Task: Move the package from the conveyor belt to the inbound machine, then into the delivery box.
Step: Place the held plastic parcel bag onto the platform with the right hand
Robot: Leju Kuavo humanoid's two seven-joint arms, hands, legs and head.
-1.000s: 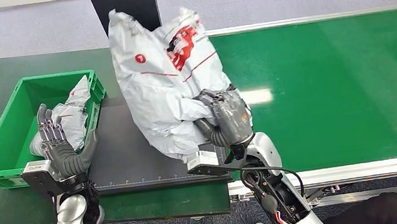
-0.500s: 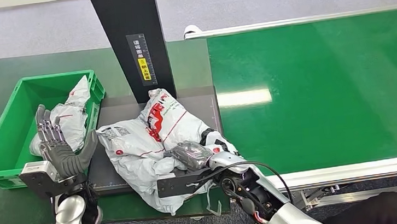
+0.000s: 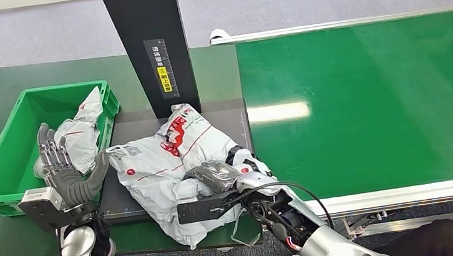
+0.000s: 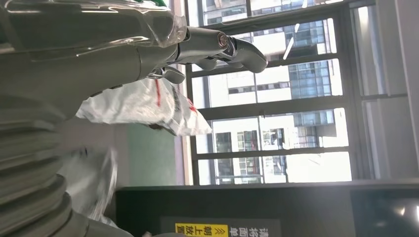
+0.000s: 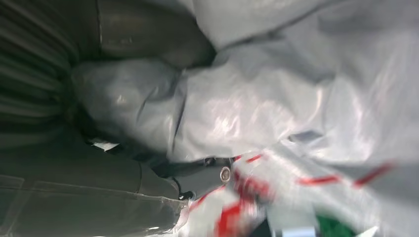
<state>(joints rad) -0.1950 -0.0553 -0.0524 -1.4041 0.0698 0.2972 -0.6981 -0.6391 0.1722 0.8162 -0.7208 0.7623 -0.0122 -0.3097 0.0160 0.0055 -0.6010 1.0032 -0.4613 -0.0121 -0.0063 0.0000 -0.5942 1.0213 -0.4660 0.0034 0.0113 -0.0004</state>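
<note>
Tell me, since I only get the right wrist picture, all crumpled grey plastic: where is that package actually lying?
Observer: The grey plastic mailer bag with red print lies on the dark flat platform at the foot of a black upright post, beside the green conveyor belt.
Visitor: Is the other hand helping?
Observer: No. The left hand is raised with fingers apart, holding nothing, near the green plastic crate.
Visitor: Is that crate empty?
Observer: No, another grey mailer bag sits inside it.
</note>
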